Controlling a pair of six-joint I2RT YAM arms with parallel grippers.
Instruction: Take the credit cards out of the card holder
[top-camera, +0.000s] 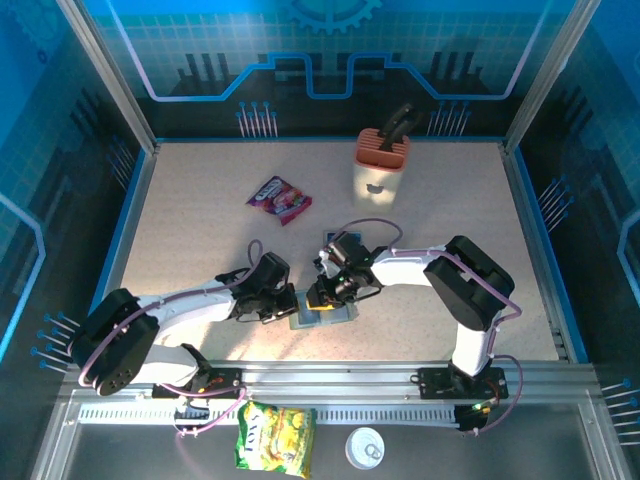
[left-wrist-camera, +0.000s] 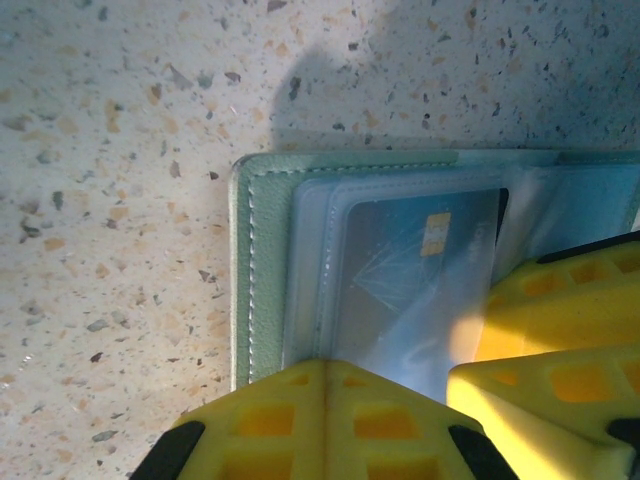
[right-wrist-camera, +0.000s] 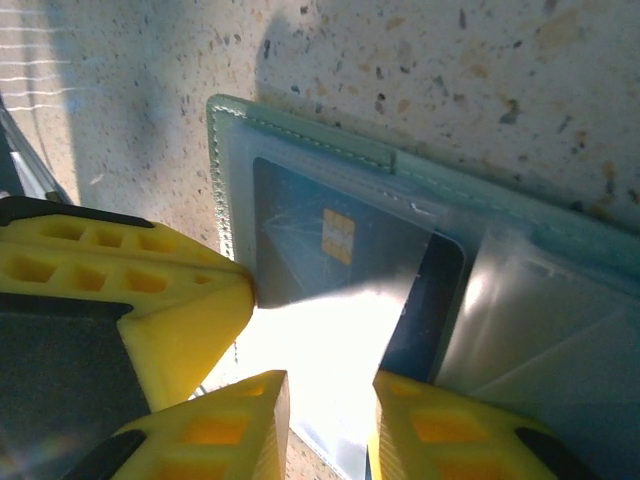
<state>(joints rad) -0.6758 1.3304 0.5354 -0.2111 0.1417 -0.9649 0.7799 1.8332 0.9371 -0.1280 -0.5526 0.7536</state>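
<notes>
Left gripper (left-wrist-camera: 322, 380) pressed together, pinning grey-green folding card holder (left-wrist-camera: 262, 250). Right gripper (right-wrist-camera: 330, 392) slightly spread. The dark-blue plastic card (right-wrist-camera: 330, 250) looks stiff and slick: pinch its edge between your fingertips.

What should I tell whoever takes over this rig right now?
Left hand: shut, tips on the open grey-green folding card holder, which lies near the table's front edge.
Right hand: fingers slightly apart at the near edge of the dark blue chip card; whether it grips is unclear.
Done: holder lies open.
Left: that card sits in its clear pocket; pull it out.
</notes>
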